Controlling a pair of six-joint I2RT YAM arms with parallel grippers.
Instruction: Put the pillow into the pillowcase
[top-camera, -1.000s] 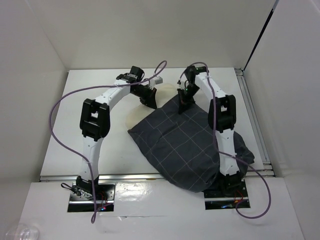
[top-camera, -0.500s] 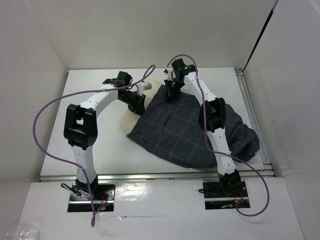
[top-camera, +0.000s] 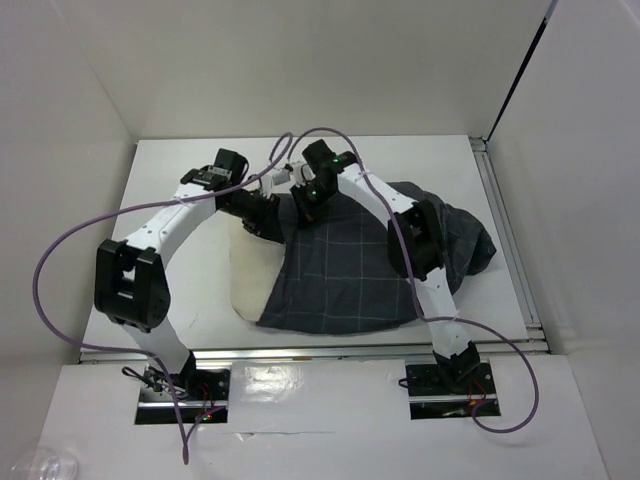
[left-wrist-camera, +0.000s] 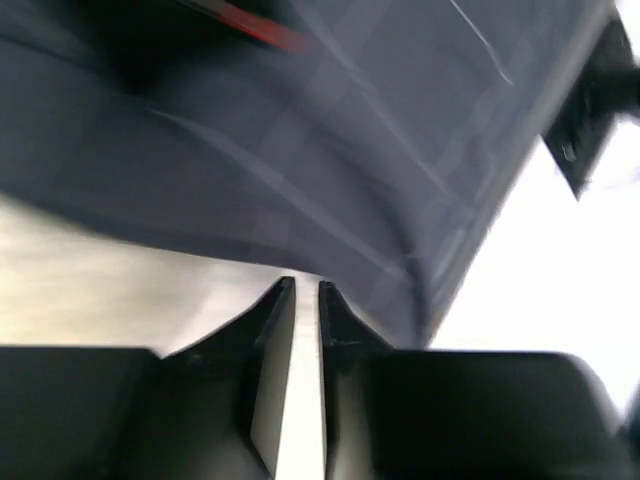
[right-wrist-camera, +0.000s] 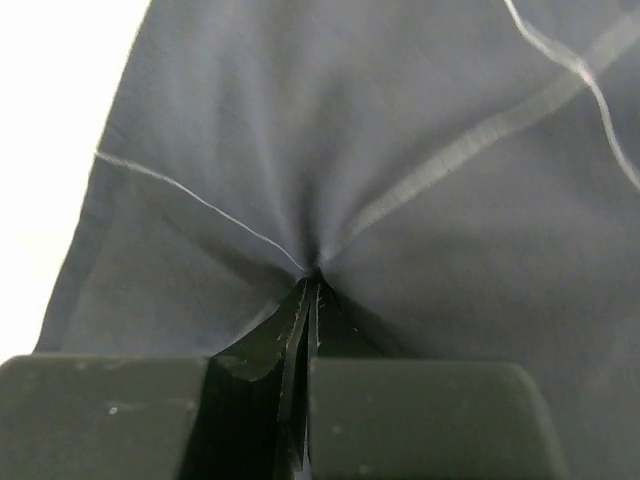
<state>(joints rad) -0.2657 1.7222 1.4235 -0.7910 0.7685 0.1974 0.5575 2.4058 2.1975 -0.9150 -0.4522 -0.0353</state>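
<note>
The dark grey grid-lined pillowcase (top-camera: 360, 270) lies spread over the middle and right of the table. The cream pillow (top-camera: 245, 285) shows only as a strip sticking out along its left edge; the rest is hidden under the cloth. My right gripper (top-camera: 305, 200) is shut on a pinch of the pillowcase (right-wrist-camera: 400, 150) at its far left corner, with folds running into the fingertips (right-wrist-camera: 312, 278). My left gripper (top-camera: 262, 215) is beside it at the pillow's far edge. Its jaws (left-wrist-camera: 303, 288) stand a thin slit apart with nothing between them, above the pillow.
The white table (top-camera: 200, 290) is boxed in by white walls on three sides. A metal rail (top-camera: 500, 210) runs along its right edge. Purple cables (top-camera: 60, 250) loop off both arms. The pillowcase's right end bunches up near the rail (top-camera: 465, 235).
Both grippers have moved left, the left one also toward the near edge. The pillowcase has been dragged left with the right gripper and lies flatter. The pillow's visible part has shifted to the left front.
</note>
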